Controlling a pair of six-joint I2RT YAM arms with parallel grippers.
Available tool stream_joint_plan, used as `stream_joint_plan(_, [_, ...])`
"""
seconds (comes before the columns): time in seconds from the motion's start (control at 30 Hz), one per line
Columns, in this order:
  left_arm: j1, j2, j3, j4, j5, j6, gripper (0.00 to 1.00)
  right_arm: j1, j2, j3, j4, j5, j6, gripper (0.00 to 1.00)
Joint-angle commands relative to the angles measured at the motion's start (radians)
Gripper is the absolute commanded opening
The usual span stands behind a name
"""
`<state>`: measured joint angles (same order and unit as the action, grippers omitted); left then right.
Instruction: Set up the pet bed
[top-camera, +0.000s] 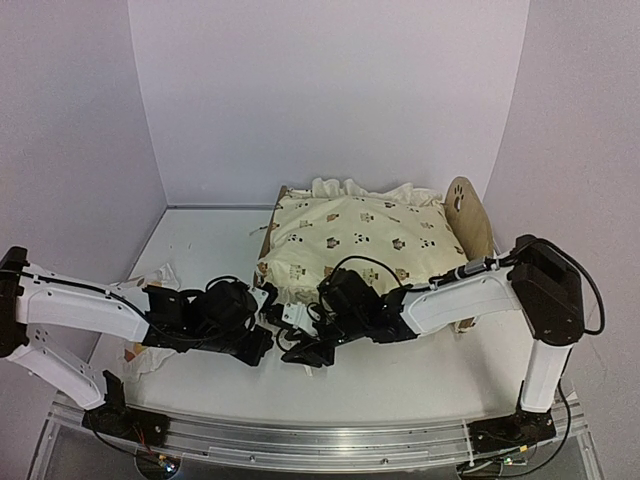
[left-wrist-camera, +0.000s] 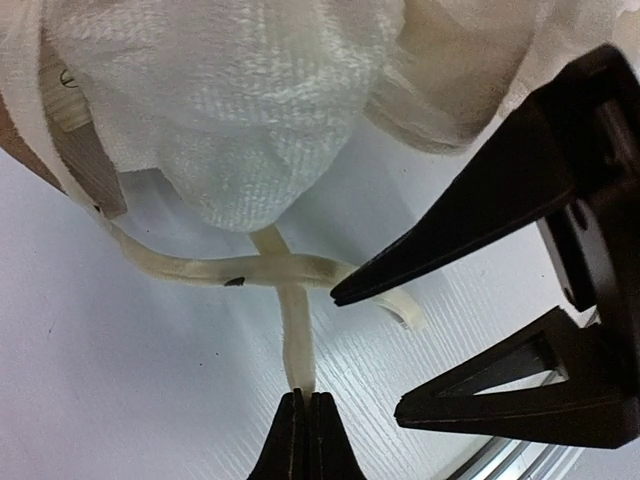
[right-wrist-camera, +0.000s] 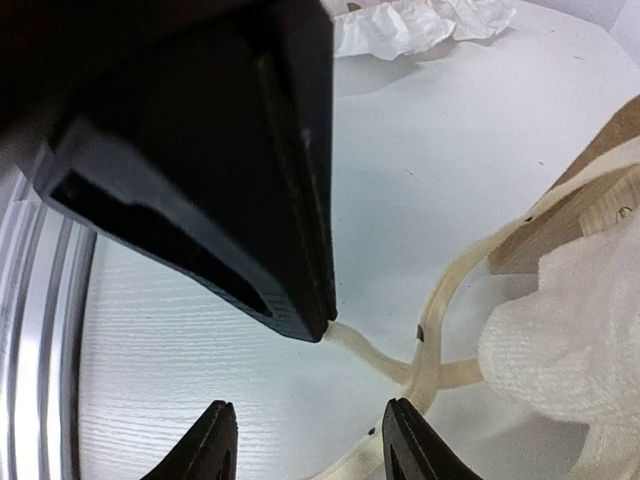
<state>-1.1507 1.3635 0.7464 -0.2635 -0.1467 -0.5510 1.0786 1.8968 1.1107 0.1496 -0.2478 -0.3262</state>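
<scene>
**Overhead view.** The pet bed (top-camera: 470, 222) stood at the far right of the white table (top-camera: 200, 240). Its arched headboard (top-camera: 461, 203) was at the right end, and the ruffled animal-print cushion (top-camera: 360, 235) lay on top. We saw both arms meeting low at the bed's near-left corner. A small printed pillow (top-camera: 158, 276) lay partly under the left arm.

**Left wrist view.** The left gripper (left-wrist-camera: 305, 435) was clenched on the end of one cream cushion tie (left-wrist-camera: 295, 330). This crossed a second tie (left-wrist-camera: 200, 268) on the tabletop.

**Right wrist view.** The right gripper (right-wrist-camera: 310, 445) was released. Its fingers (right-wrist-camera: 212, 445) were spread apart near the crossed ties, and we could not tell whether they touched them.
</scene>
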Motion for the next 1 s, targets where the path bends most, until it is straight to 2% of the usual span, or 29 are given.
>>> stream_joint_plan(0.0, [0.004, -0.054, 0.033, 0.002, 0.031, 0.016, 0.00, 0.007, 0.085, 0.015, 0.103, 0.001, -0.102, 0.49])
stream_joint_plan(0.27, [0.004, -0.096, 0.017, -0.014, 0.034, 0.011, 0.00, 0.007, 0.114, 0.016, 0.192, 0.027, -0.109, 0.45])
stream_joint_plan(0.63, [0.003, -0.110, 0.030, -0.037, 0.035, 0.020, 0.00, 0.008, 0.038, -0.111, 0.430, 0.050, -0.135, 0.49])
stream_joint_plan(0.97, [0.005, -0.109, 0.040, -0.044, 0.032, 0.026, 0.00, 0.008, 0.053, -0.117, 0.494, 0.075, -0.165, 0.50])
